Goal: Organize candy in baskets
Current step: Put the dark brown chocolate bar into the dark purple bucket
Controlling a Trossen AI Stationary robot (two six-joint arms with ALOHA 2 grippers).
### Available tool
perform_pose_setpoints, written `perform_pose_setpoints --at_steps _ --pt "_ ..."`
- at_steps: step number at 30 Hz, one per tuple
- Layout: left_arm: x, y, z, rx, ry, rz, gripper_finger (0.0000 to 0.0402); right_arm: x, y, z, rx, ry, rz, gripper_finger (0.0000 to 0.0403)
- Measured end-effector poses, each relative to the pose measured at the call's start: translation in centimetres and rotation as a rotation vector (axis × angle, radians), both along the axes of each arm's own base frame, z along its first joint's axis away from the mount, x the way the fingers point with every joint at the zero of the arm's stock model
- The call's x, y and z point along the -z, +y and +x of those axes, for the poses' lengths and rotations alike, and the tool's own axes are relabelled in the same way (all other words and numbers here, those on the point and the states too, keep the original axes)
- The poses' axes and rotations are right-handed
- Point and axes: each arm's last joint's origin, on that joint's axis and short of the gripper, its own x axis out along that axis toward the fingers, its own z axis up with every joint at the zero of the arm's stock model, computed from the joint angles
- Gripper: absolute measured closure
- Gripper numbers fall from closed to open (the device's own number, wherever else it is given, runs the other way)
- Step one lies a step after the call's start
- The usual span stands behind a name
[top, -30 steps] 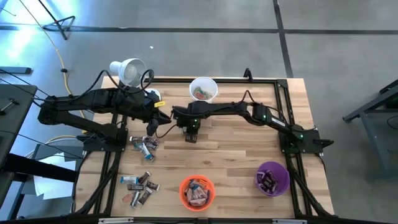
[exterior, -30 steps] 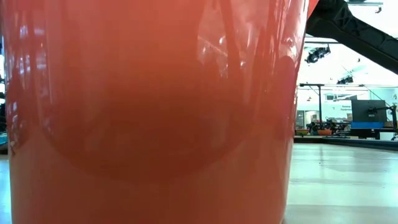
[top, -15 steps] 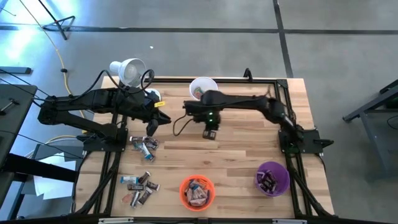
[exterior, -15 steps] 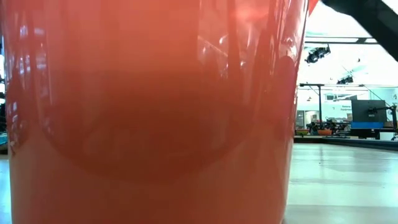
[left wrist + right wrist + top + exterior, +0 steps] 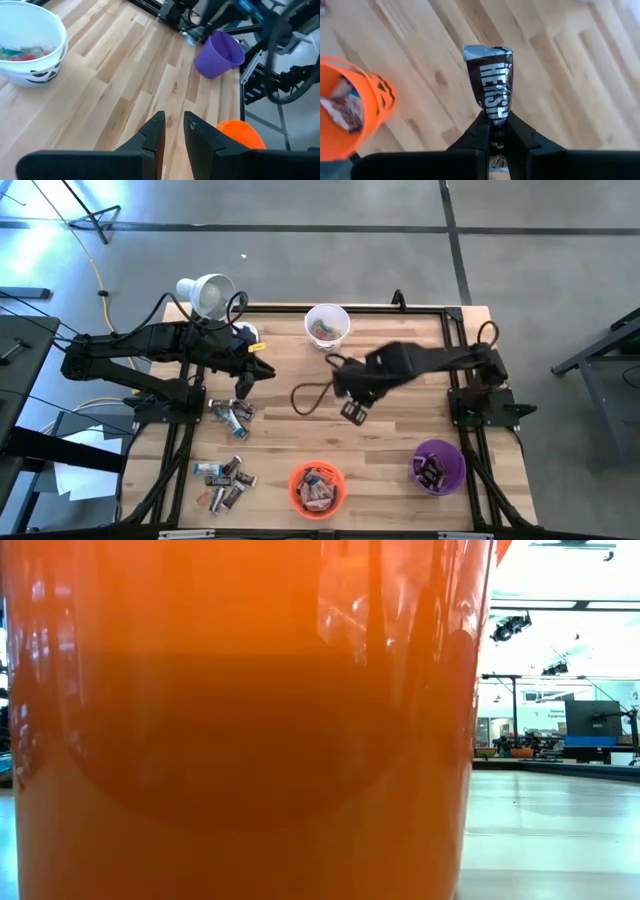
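Swung back since a second ago: right gripper (image 5: 354, 411), earlier low near the left arm's fingers and then just below the white basket (image 5: 327, 324), now out over bare wood toward the purple basket (image 5: 438, 465). Left gripper (image 5: 243, 385) unmoved through all three moments, parked above the upper heap of loose candy (image 5: 231, 415).

In the white basket, red, green and pale pieces (image 5: 22, 52), seen from the left wrist. In the orange basket (image 5: 317, 488), a mound of wrapped bars in silver and brown. In the purple basket, a few dark brown bars. Filling the low view almost edge to edge, the orange basket's wall (image 5: 240, 720).

Pinched in the right gripper (image 5: 493, 131), a dark brown chocolate bar (image 5: 491, 82) with white lettering, clamped at one end, the rest sticking out ahead of the fingertips (image 5: 481, 126) over the boards. Off to one side of that gripper and below it, the orange basket (image 5: 347, 112); behind it, the white basket; farther out on the other side, the purple basket.

Left gripper (image 5: 173, 129) narrowly parted, nothing between the fingers (image 5: 156, 131). Ahead of them, bare planks, the purple basket (image 5: 220, 54) and the orange basket's rim (image 5: 241, 135). Second heap of loose candy (image 5: 224, 483) nearer the table's front edge, well apart from both grippers.
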Motion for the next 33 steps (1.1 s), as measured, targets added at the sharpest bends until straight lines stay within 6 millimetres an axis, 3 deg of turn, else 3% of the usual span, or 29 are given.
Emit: perform_pose_setpoints --at_steps 4,13,26,33 --pt "0.0 0.1 0.0 -0.028 -0.001 0.017 0.0346 1.3 2.5 -1.3 0.155 0.037 0.037 0.0378" --pt "-1.0 0.6 0.6 -0.079 -0.121 0.036 0.0346 1.7 5.6 -7.1 0.388 0.081 0.136 0.0377" --pt "-3.5 1.6 1.4 -0.185 -0.393 0.021 0.0346 2.8 8.1 -15.6 0.442 0.185 0.210 0.0377" --pt "-3.1 1.9 2.3 -0.267 -0.394 0.020 0.0346 3.7 9.7 -19.0 0.486 0.253 0.220 0.0377"
